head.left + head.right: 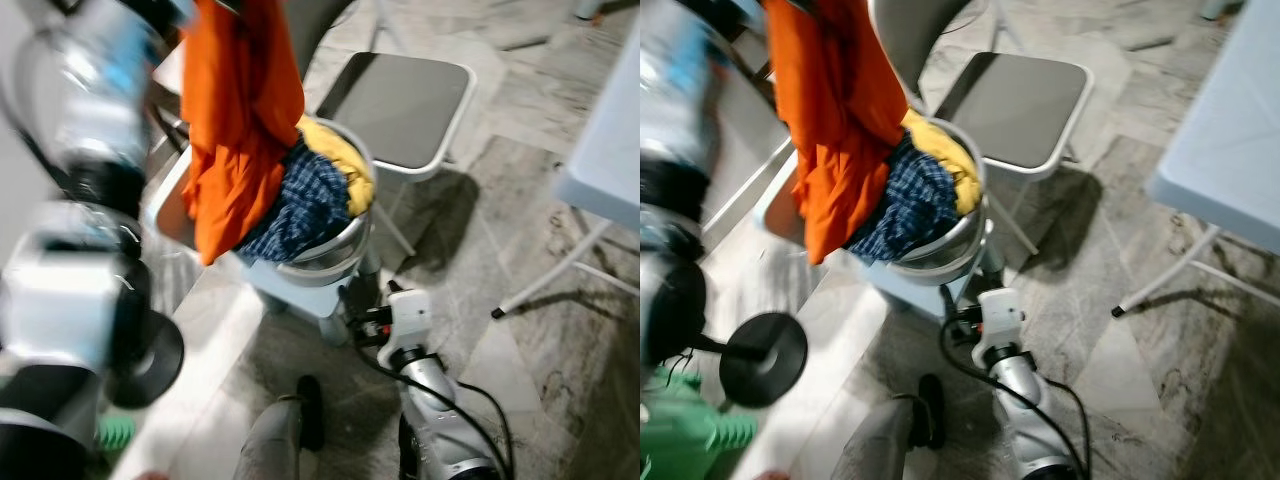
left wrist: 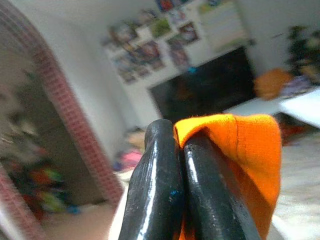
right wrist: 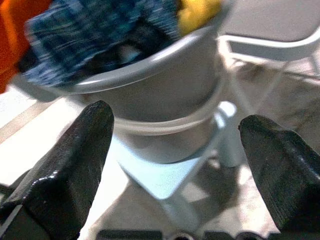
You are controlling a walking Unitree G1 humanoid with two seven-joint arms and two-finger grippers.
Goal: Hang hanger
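Step, by my read: carry orange shirt [image 1: 235,110] to rail & hang.

- L gripper [image 2: 180,200]: fingers clenched on shirt fabric; shirt dangles upper left of frame, over basin. Hanger itself can't make out.
- Advice: keep pinch firm, lift hem clear of basin rim before swinging; blur suggests motion, go slow.
- R gripper [image 3: 175,175]: fingers spread wide, empty, low centre, facing basin.
- Basin [image 1: 335,255] on stool, centre: blue plaid cloth [image 1: 300,205], yellow cloth [image 1: 340,155].
- Chair [image 1: 400,105] upper centre, bare.

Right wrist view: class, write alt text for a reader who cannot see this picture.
The right gripper is open, its two black fingers spread wide in front of a grey laundry basket. The basket holds a blue checked garment and a yellow one, and stands on a pale stool beside a folding chair.
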